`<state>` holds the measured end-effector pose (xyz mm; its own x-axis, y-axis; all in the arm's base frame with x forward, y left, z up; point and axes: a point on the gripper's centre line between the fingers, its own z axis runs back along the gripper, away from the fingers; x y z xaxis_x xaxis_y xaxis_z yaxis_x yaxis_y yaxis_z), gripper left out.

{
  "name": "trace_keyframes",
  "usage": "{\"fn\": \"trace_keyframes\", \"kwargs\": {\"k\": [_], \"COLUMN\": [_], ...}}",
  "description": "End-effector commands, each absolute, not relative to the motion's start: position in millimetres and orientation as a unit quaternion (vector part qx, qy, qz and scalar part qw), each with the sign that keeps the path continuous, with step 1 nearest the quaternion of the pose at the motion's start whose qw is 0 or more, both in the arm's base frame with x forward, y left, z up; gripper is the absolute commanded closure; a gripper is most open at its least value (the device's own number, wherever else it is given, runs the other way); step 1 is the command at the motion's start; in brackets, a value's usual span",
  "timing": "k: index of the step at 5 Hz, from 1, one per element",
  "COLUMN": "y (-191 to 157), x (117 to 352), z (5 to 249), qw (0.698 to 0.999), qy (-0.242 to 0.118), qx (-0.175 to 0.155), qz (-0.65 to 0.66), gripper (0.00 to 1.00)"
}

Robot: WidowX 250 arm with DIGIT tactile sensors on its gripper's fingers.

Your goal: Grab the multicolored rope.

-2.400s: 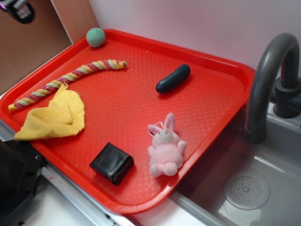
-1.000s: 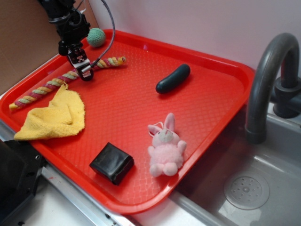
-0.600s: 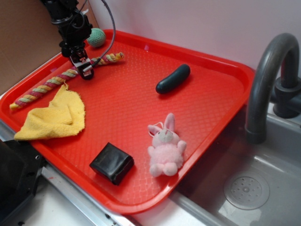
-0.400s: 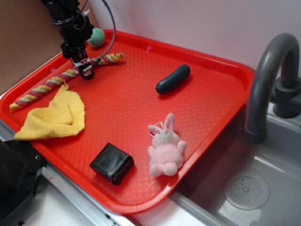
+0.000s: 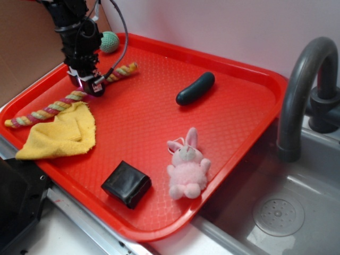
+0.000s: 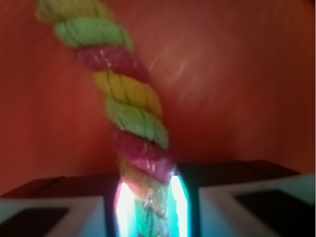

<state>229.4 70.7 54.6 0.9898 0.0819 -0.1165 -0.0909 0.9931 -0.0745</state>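
Observation:
The multicolored rope (image 5: 48,108), a twisted cord of pink, yellow, green and maroon strands, lies across the far left of the red tray (image 5: 159,117). My gripper (image 5: 87,87) stands down over its middle, shut on it. In the wrist view the rope (image 6: 128,103) runs up and away from between the two fingers, and the gripper (image 6: 147,207) squeezes the rope's strands. One rope end (image 5: 127,68) sticks out behind the gripper; the other reaches the tray's left rim.
A yellow cloth (image 5: 58,133) lies just in front of the rope. A green ball (image 5: 109,41) sits in the tray's far corner. A dark cucumber (image 5: 195,88), a pink bunny (image 5: 187,164) and a black block (image 5: 126,184) lie further right. A sink with faucet (image 5: 303,95) borders the tray.
The gripper came in from the upper left, lowered onto the rope's middle and shut on it. The rope has shifted: its left part now lies lower, nearer the cloth.

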Motion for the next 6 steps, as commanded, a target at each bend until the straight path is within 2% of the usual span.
{"fn": "trace_keyframes", "kwargs": {"k": [1,2,3,4,5,6], "y": [29.4,3.3,-12.4,-18.7,-21.4,-4.0], "x": [220.3,210.7,201.3,193.4,195.1,201.7], "z": [160.7,188.4,213.5,227.7,225.7,221.3], "qw": [0.995,0.997,0.994,0.991,0.987,0.995], "qy": [-0.038,-0.040,-0.067,-0.083,-0.116,-0.082], "qx": [-0.001,-0.025,-0.072,-0.099,-0.110,-0.059], "qz": [0.095,0.054,0.045,0.030,-0.003,-0.005], "gripper": [1.00,1.00,1.00,1.00,1.00,0.00]}}
